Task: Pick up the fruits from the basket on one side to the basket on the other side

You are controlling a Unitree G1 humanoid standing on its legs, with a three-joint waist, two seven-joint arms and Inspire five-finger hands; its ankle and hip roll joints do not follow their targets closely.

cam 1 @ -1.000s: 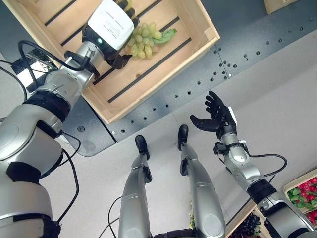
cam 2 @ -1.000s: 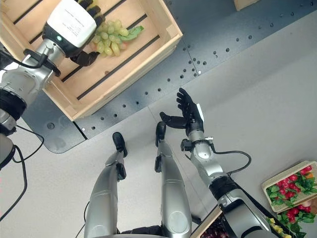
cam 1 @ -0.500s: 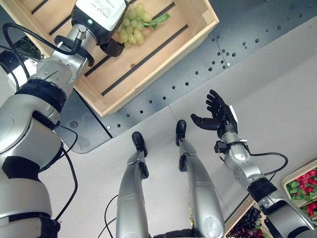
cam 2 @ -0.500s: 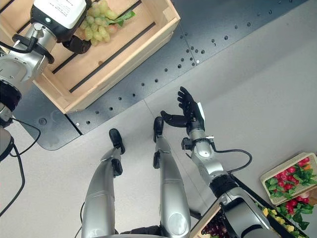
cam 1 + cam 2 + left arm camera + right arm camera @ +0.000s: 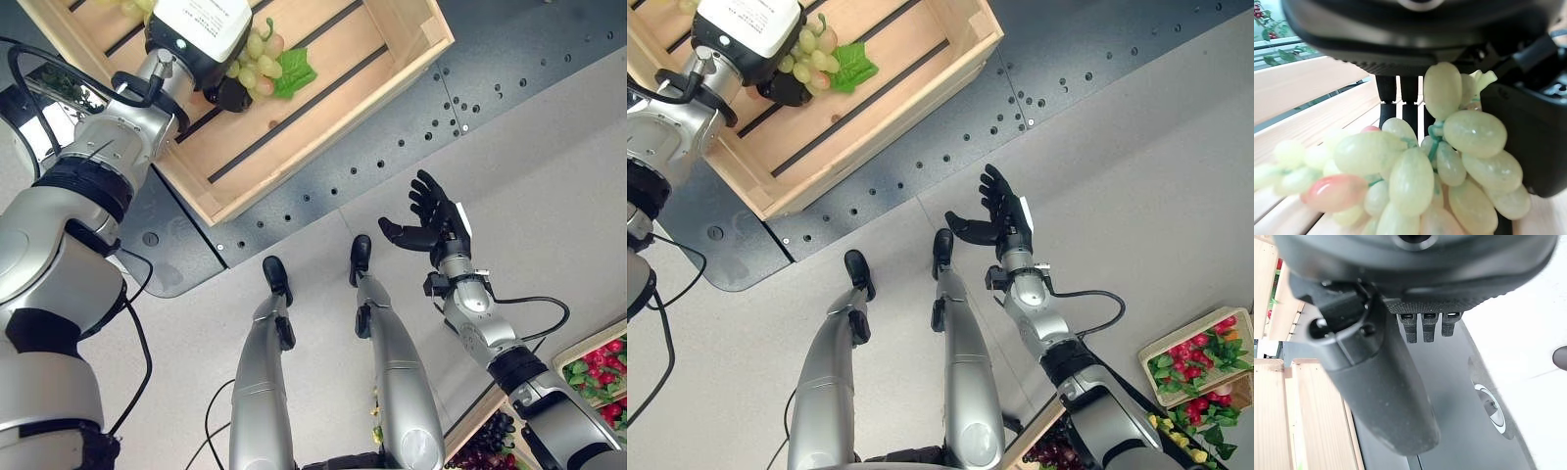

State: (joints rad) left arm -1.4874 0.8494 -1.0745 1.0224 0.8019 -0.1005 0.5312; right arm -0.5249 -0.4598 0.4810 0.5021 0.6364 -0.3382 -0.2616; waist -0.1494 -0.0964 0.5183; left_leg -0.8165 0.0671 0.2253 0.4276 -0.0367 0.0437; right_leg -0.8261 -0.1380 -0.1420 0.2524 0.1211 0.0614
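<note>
A bunch of green grapes [image 5: 259,65] with a green leaf [image 5: 292,78] and a few pinkish berries is in my left hand [image 5: 201,24], over the slatted floor of a wooden crate [image 5: 323,147]. In the left wrist view the grapes [image 5: 1415,171] hang between the thumb [image 5: 1533,142] and the fingers [image 5: 1387,100], which are curled round the bunch. Away from the crate, my right hand [image 5: 432,223] is held open and palm facing left over the pale floor, with nothing in it.
The crate stands on a dark perforated table top [image 5: 392,147]. At the lower right are small crates of red fruit with leaves [image 5: 1200,352], dark grapes [image 5: 1053,455] and yellow fruit [image 5: 1181,441].
The camera has shifted. My left hand has carried the grapes a little farther from the crate's right corner, and the leaf has swung towards the near side. The right hand has hardly moved.
</note>
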